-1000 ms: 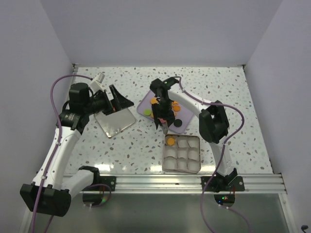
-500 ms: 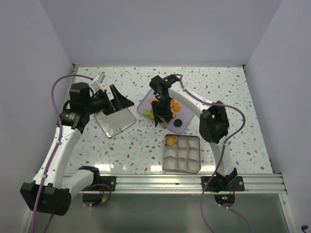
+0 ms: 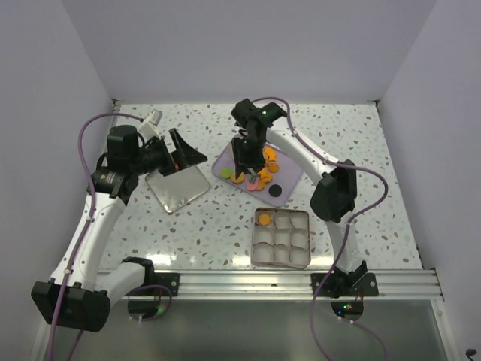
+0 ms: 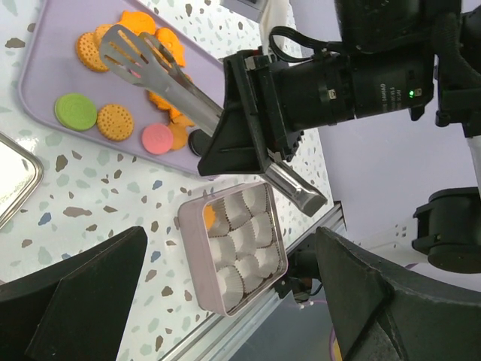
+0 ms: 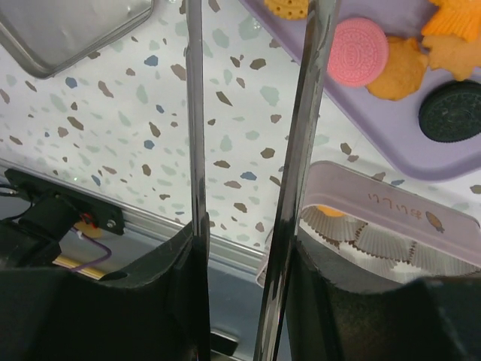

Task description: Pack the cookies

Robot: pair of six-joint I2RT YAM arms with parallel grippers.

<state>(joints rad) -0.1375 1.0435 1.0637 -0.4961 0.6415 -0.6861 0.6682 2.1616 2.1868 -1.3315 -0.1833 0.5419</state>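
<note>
The right tool [image 5: 237, 280], clamped on tongs [image 4: 161, 75] (tips apart), hangs over the cookies [image 4: 114, 120] on the tray [image 4: 46, 71]. Seemingly a pickup: lower, squeeze one, then carry it to the near tin [image 4: 197, 259].

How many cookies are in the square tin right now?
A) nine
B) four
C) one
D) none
C: just one orange cookie sits in a corner compartment of the tin; the other compartments hold no cookie.
</note>
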